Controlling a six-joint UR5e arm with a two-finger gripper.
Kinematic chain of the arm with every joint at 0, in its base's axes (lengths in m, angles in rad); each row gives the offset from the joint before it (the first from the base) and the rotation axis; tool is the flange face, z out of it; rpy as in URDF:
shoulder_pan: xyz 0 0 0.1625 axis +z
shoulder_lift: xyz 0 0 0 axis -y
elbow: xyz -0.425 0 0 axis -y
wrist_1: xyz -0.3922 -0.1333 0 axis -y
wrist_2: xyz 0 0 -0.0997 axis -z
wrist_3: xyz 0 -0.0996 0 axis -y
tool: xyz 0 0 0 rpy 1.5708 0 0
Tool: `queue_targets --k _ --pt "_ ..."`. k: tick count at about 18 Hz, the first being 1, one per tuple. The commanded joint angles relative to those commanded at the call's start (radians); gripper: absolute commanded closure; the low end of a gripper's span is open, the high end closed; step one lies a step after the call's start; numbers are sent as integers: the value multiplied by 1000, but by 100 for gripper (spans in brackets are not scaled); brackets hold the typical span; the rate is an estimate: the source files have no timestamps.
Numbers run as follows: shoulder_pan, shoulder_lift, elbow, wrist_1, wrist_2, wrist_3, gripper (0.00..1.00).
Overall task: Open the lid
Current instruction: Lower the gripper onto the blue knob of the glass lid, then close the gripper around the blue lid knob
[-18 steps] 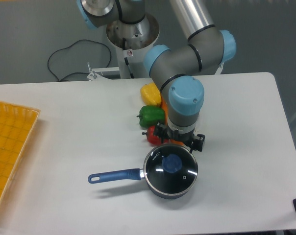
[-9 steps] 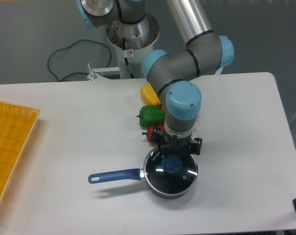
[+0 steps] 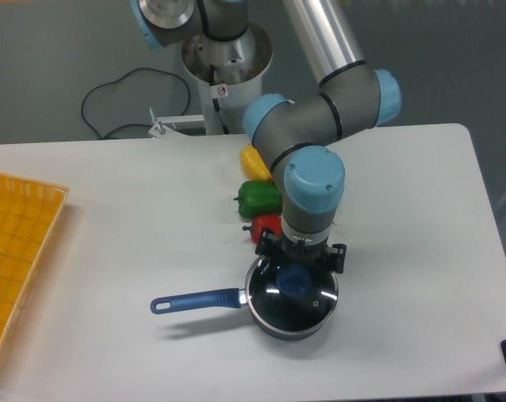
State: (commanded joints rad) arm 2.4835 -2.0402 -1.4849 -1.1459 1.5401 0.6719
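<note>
Camera view shows you the gripper (image 3: 296,270) has moved across from the back rim of the lid to its knob (image 3: 292,279), near the table's front edge; clench state indeterminate, lid unlifted.

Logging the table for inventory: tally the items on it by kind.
Peppers: 3 (yellow bell pepper, green bell pepper, red bell pepper)
Dark saucepan with long blue handle: 1
Clear glass lid with blue knob: 1
Yellow mesh tray: 1
Orange item, partly hidden behind the arm: 1
Total: 7
</note>
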Motion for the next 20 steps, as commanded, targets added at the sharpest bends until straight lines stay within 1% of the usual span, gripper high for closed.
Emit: queue_targets --k 3,7,9,12,20 --pt "-2 -11 20 -8 3 -12 0" --pt "-2 -20 26 -11 3 -20 0" --pt "-9 -34 44 -15 3 -57 0" --pt "-17 -54 81 -58 5 -69 0" --pt "-17 -57 83 -58 5 -87 0"
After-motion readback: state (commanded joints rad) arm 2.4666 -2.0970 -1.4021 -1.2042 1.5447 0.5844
